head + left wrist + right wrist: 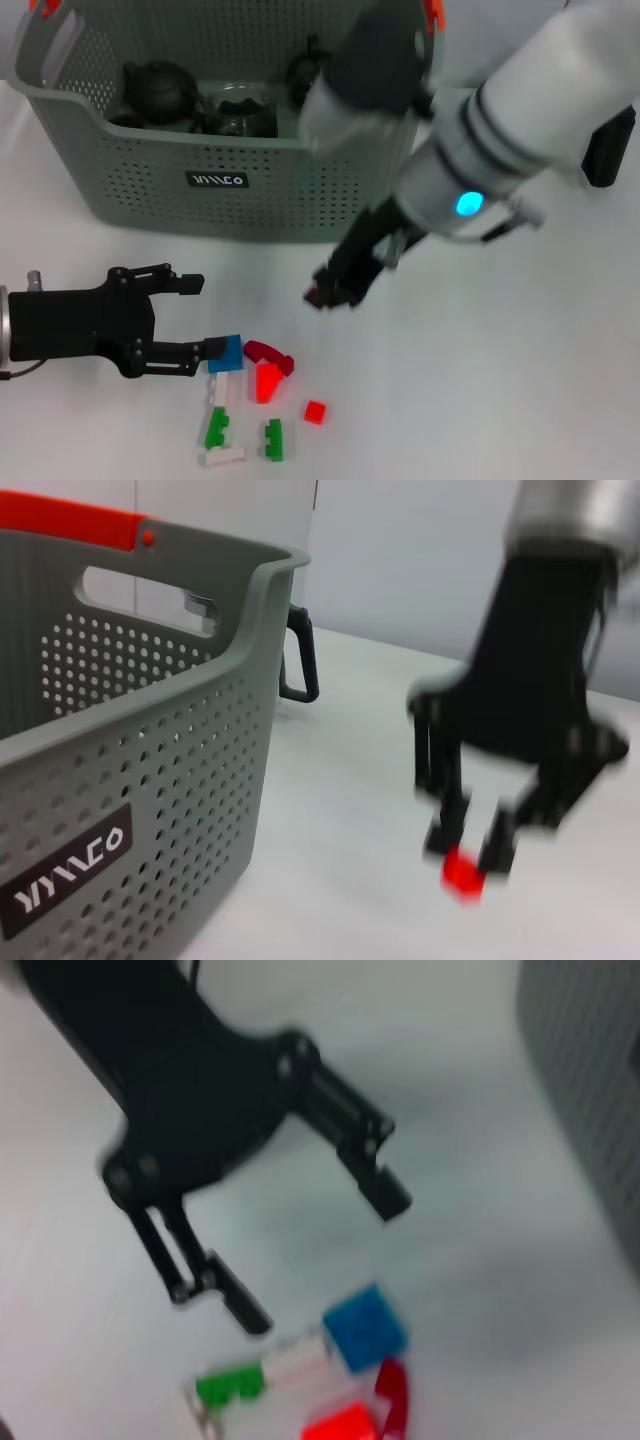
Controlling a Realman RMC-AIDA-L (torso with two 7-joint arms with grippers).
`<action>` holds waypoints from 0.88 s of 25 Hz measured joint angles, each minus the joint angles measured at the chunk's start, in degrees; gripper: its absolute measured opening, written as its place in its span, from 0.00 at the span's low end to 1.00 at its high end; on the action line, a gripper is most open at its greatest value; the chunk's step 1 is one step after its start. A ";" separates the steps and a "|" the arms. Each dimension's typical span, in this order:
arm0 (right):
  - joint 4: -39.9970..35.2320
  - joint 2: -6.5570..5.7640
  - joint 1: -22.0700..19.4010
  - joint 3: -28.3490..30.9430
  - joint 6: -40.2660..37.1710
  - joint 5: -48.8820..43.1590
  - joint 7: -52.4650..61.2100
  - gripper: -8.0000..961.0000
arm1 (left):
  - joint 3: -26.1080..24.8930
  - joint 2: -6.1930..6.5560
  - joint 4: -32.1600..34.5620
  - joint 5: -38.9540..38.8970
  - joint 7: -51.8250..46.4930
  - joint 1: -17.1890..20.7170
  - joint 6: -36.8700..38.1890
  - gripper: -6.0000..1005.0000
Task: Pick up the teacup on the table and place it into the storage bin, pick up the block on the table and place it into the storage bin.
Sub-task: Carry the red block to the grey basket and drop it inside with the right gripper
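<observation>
The grey-green perforated storage bin (pixel 230 190) stands at the back of the table, and its wall also fills the near side of the left wrist view (pixel 150 780). Dark teaware lies inside it: a round pot (pixel 158 88) and a glossy cup-like vessel (pixel 240 110); I cannot tell which is the teacup. My right gripper (pixel 325 293) hangs above the table in front of the bin, shut on a small red block (pixel 463 872). My left gripper (pixel 195 318) hovers at the left, open, with its lower finger near a blue block (pixel 226 353).
Loose blocks lie near the front edge: dark red (pixel 270 355), red (pixel 266 382), small red (pixel 315 411), green (pixel 216 428), green (pixel 273 438), white (pixel 224 457). The right wrist view shows the left gripper (pixel 320 1260) over the blue block (pixel 365 1327).
</observation>
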 joint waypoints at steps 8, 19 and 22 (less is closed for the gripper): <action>-12.31 -0.12 3.49 21.03 -10.19 -0.29 -1.68 0.25 | -0.10 0.02 0.17 0.04 -0.03 0.26 -0.06 0.86; -0.79 -0.14 7.96 22.70 15.27 -1.61 -5.99 0.25 | -0.11 0.11 0.21 0.04 -0.36 -0.50 0.26 0.86; 5.68 -0.19 10.64 22.87 18.14 -4.42 -6.33 0.25 | -0.11 0.26 0.21 0.03 -0.45 -0.51 0.32 0.86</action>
